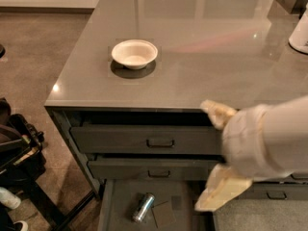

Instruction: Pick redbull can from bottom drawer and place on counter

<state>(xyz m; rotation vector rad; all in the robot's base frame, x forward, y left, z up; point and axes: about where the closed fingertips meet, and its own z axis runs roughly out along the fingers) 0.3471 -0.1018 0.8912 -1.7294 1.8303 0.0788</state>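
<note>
The redbull can (143, 207) lies on its side on the floor of the open bottom drawer (120, 201), beside a darker square patch. The grey glossy counter (202, 61) spans the top, above the dark drawer fronts. My gripper (220, 154) reaches in from the right, in front of the drawer fronts, above and to the right of the can. Its two cream fingers (217, 113) are spread wide apart with nothing between them. The white forearm hides the right part of the drawers.
A white bowl (134, 53) sits on the counter's left half. A white object (300, 32) stands at the counter's right edge. Two handled drawers (160, 141) sit above the bottom one. Black equipment (17, 148) stands on the floor at left.
</note>
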